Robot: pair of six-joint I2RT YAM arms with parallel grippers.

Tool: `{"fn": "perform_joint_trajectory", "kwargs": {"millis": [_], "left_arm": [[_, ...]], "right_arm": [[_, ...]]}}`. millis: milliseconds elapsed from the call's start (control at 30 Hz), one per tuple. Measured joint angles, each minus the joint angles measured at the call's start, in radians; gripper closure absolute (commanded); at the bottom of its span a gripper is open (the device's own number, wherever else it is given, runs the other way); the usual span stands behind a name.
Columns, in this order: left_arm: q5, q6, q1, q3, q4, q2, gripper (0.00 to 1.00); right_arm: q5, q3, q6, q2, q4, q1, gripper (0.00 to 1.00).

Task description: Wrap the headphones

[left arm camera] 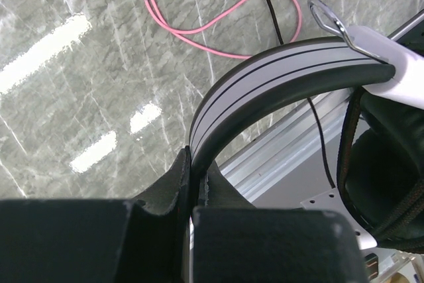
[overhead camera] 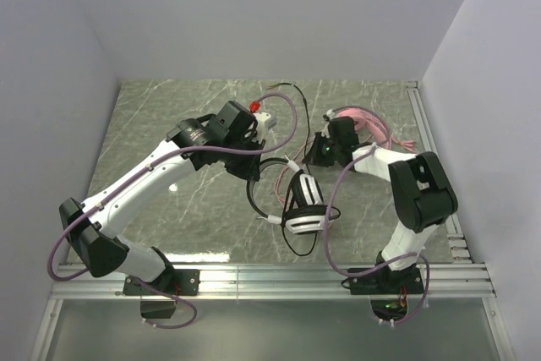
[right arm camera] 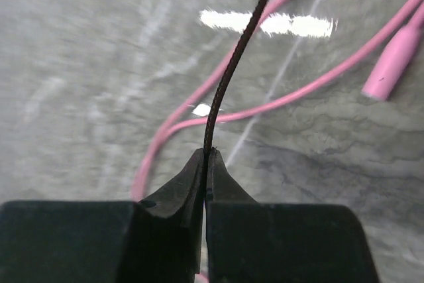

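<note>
The black and white headphones (overhead camera: 304, 207) hang above the table centre. My left gripper (overhead camera: 250, 172) is shut on their headband; in the left wrist view the grey and black band (left arm camera: 265, 77) runs between my left gripper's fingertips (left arm camera: 197, 167), with an ear cup (left arm camera: 387, 177) at the right. My right gripper (overhead camera: 319, 151) is shut on the thin black cable (right arm camera: 232, 64), pinched at the tips of the gripper (right arm camera: 207, 158). The pink headphones (overhead camera: 368, 121) lie behind the right arm, partly hidden. Their pink cable (right arm camera: 298, 91) and its plug (right arm camera: 394, 64) lie on the table.
The marble table (overhead camera: 161, 124) has white walls on three sides. An aluminium rail (overhead camera: 296, 276) runs along the near edge and another rail (overhead camera: 429, 150) along the right. Loops of pink cable (left arm camera: 218, 28) and black cable (left arm camera: 270, 4) lie on the table.
</note>
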Motion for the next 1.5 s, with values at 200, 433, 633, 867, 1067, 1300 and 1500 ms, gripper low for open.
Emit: {"fn": "perform_joint_trajectory", "kwargs": {"millis": [200,433,633,867,1067,1300,1500], "left_arm": [[0.0,0.021,0.0,-0.005,0.004,0.0,1.0],[-0.08,0.035,-0.068,-0.018,0.012,0.0,1.0],[-0.179,0.04,-0.113,-0.032,0.008,0.026,1.0],[-0.306,0.023,-0.11,-0.032,0.005,0.137,1.0],[-0.358,0.004,-0.111,-0.027,0.0,0.206,1.0],[-0.348,0.0,-0.126,-0.018,0.021,0.221,1.0],[-0.376,-0.006,-0.175,-0.018,0.027,0.224,1.0]], "right_arm": [[-0.125,0.014,0.052,-0.127,0.032,-0.106,1.0],[-0.222,0.229,0.092,-0.131,-0.028,-0.165,1.0],[-0.285,0.497,0.107,-0.128,-0.105,-0.21,1.0],[-0.328,0.628,0.119,-0.129,-0.169,-0.271,1.0],[-0.367,0.627,0.148,-0.132,-0.188,-0.277,1.0],[-0.385,0.627,0.163,-0.147,-0.19,-0.282,1.0],[-0.407,0.655,0.198,-0.142,-0.2,-0.3,1.0]]}}
